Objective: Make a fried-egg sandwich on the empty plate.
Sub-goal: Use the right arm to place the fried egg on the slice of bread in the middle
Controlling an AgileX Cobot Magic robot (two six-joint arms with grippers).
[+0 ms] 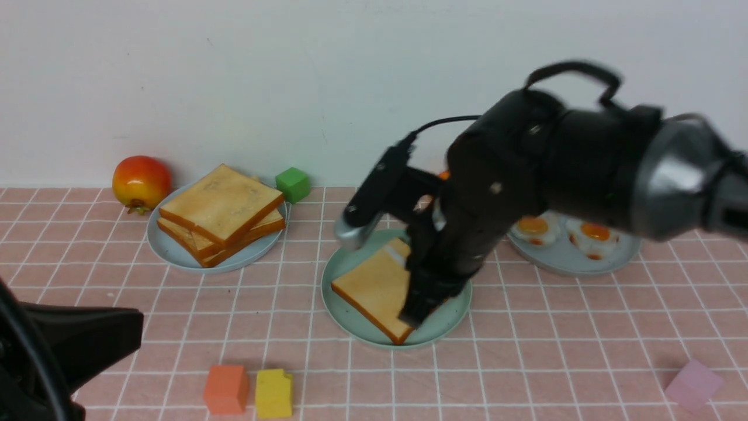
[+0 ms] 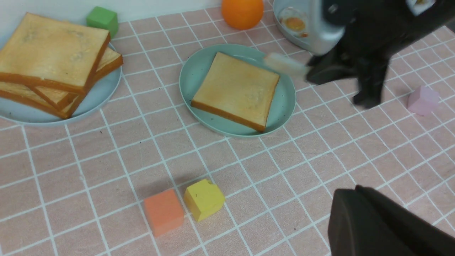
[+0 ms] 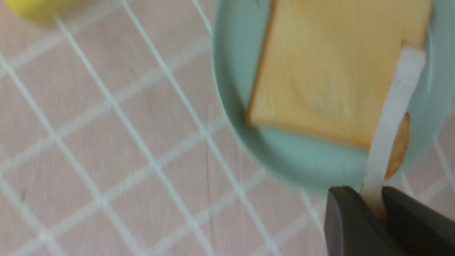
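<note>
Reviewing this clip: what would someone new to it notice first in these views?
Probably the big dark right arm, sweeping in from the right of the front view, its jaws closed on a fried egg above the mint-green plate. Next, the golden toast slice lying on that plate. After that, the bright red-orange fruit at the back left, beside the plate of stacked toast.

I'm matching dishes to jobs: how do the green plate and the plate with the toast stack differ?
The green plate is mint green; the toast plate is pale blue-grey. The green plate holds one visible slice; the toast plate holds several, piled askew. The green plate sits nearer the robot, the toast plate farther left. Both are round and shallow.
</note>
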